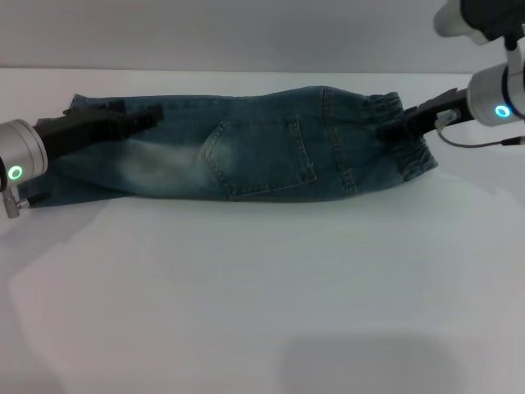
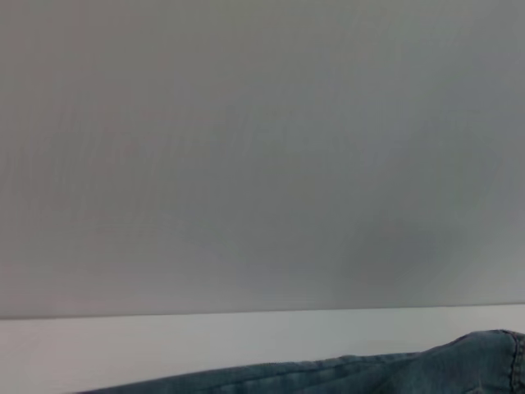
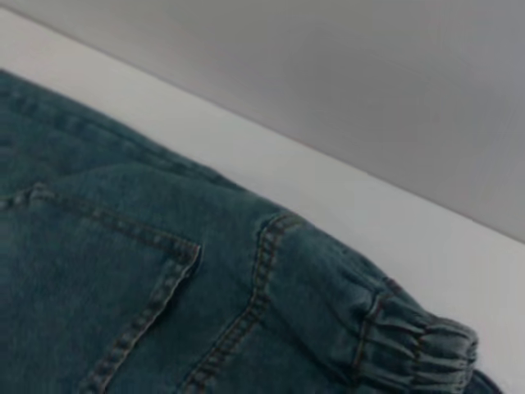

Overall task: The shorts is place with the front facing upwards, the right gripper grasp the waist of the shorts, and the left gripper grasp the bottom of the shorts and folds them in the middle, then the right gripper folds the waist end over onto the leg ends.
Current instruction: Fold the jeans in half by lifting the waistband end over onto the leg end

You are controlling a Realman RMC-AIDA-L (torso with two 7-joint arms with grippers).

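The shorts [image 1: 246, 156] lie folded lengthwise across the far half of the white table [image 1: 262, 287], with a stitched pocket facing up. The waist of the shorts [image 1: 406, 148] is at the right end, ruffled and dark; the right wrist view shows it close up as the gathered waist [image 3: 410, 341]. My right gripper [image 1: 390, 127], blue ring lit, tapers to a point on that waistband and is part open. The bottom of the shorts [image 1: 74, 176] is at the left end, partly hidden under my left gripper [image 1: 139, 117], which lies across the denim. The left wrist view catches only an edge of the shorts [image 2: 369, 373].
A grey wall [image 1: 246, 33] stands right behind the table's far edge, close to the shorts. The white tabletop stretches bare toward me in front of the denim. A thin cable [image 1: 476, 144] hangs from the right wrist.
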